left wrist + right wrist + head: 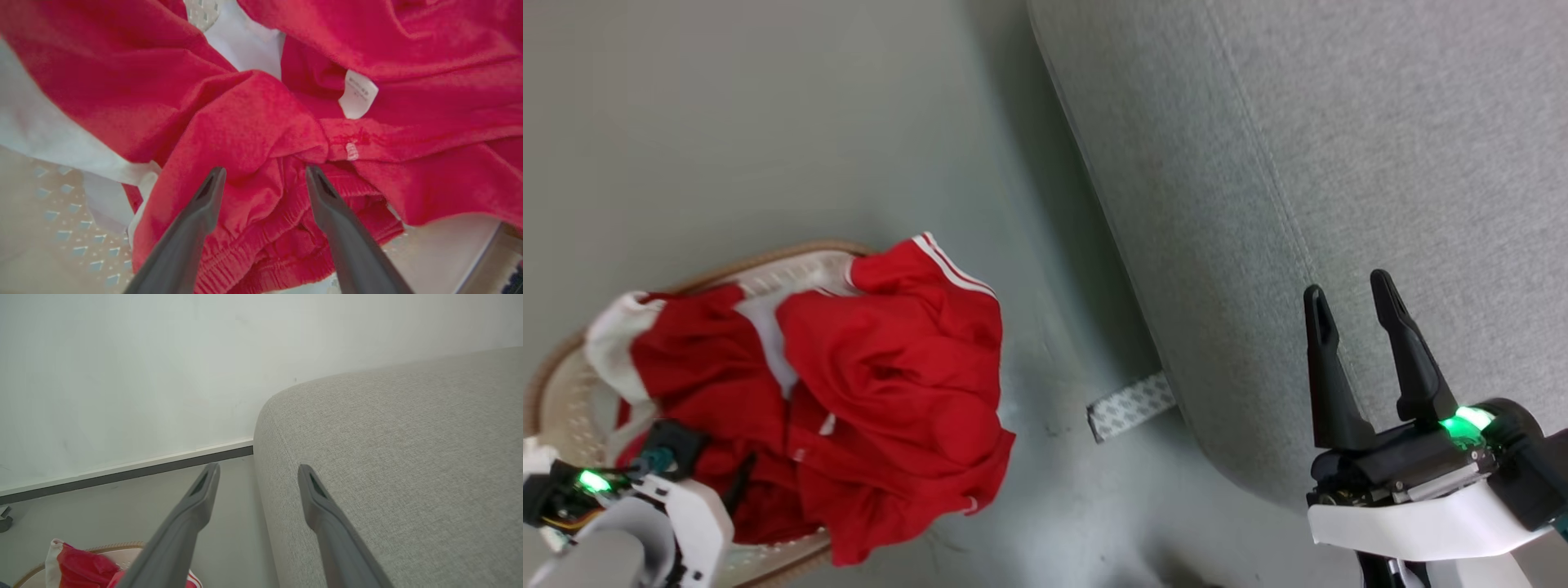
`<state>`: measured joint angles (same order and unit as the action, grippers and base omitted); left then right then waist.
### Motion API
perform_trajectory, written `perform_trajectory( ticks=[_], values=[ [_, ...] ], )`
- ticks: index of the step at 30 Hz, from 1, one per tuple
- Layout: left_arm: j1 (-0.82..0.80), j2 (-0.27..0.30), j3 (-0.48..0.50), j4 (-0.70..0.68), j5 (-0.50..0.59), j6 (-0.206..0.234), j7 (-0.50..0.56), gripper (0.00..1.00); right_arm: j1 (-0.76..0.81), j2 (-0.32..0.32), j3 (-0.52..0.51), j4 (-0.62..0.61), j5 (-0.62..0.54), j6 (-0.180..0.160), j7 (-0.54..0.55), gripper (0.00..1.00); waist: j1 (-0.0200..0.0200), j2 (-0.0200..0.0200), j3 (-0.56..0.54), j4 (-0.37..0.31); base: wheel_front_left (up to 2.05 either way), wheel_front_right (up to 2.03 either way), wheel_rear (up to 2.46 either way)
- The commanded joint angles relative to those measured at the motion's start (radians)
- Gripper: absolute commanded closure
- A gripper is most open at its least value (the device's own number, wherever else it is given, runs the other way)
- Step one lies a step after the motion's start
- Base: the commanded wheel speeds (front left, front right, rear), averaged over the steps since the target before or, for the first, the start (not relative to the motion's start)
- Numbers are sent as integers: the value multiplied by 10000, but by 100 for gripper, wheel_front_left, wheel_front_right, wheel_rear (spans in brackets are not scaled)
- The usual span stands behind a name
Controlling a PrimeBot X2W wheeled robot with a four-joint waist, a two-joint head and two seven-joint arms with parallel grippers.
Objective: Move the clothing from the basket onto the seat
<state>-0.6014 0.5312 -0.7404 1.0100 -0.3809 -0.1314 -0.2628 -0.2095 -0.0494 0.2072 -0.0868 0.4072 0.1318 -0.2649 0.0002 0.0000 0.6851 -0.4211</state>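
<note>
Upper right of head view: seat (1339, 163), large, grey, bare; drop spot, nothing on it yet. Lower left, on floor (768, 122): basket (560, 384), near seat front, probably for a short carry. Heaped in basket, spilling over its right rim: clothing (890, 367), red, none moved. Low centre of left wrist view: left gripper (265, 175), spread wide, straddling a bunched elastic waistband, likely lined up for a pinch; nothing held. Lower right of head view: right gripper (1346, 290), also wide, empty, parked over seat edge, out of the way. Small white label (357, 96) just above fingertips.
</note>
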Motion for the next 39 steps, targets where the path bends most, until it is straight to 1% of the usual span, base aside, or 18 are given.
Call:
perform_trajectory(
  ticks=[1,9,13,16,17,18,19,20,22,26,31,32,33,39],
  values=[
    [-300,185,-321,208,45,13,61,0,-174,-20,11,-102,121,-21,6,0,-2,0,513,-264,0,0,0],
    [-1142,486,-1892,933,24,13,565,0,-262,-20,127,-350,496,-21,7,0,-2,0,1207,-601,0,0,0],
    [-1467,529,-2469,1284,-212,13,1265,0,-250,-19,269,-494,602,-21,7,0,-2,0,1436,-704,0,0,0],
    [-1643,506,-2748,1339,-526,13,1435,0,-268,-19,313,-468,678,-21,6,0,-2,0,1506,-748,0,0,0],
    [-1692,485,-2835,1335,-577,13,1440,16,-261,-19,311,-461,691,-21,6,0,-2,0,1508,-753,0,0,0],
    [-1723,467,-2922,1323,-635,13,1422,53,-254,-19,302,-447,688,-23,7,0,-2,0,1500,-751,0,0,0],
    [-1749,442,-3005,1296,-739,13,1371,69,-257,-19,285,-415,694,-21,6,0,-2,0,1478,-740,0,0,0],
    [-1764,416,-3076,1267,-838,13,1320,100,-258,-20,266,-372,693,-21,7,0,-2,0,1441,-726,0,0,0],
    [-1773,384,-3159,1268,-1165,13,1270,100,-284,-19,222,-290,681,-21,6,0,-2,0,1352,-685,0,0,0],
    [-1811,293,-3389,1319,-1452,13,1162,100,-328,-19,160,-235,571,-21,7,0,-2,0,1079,-577,0,0,0],
    [-1670,23,-3460,1365,-1950,13,970,100,-326,-22,41,-119,428,-21,6,0,-2,0,577,-372,0,0,0],
    [-1540,-187,-3355,1403,-2336,13,846,100,-309,-22,-22,-13,331,-21,6,0,-2,0,227,-234,0,0,0],
    [-1540,-187,-3355,1403,-2336,13,846,100,-309,-22,-22,-13,331,-21,6,0,-2,0,227,-234,0,0,0],
    [-1322,-943,-3269,1377,-3095,13,462,100,-260,-23,-356,359,-146,-21,6,0,-2,0,-1044,453,0,0,0]
  ],
)
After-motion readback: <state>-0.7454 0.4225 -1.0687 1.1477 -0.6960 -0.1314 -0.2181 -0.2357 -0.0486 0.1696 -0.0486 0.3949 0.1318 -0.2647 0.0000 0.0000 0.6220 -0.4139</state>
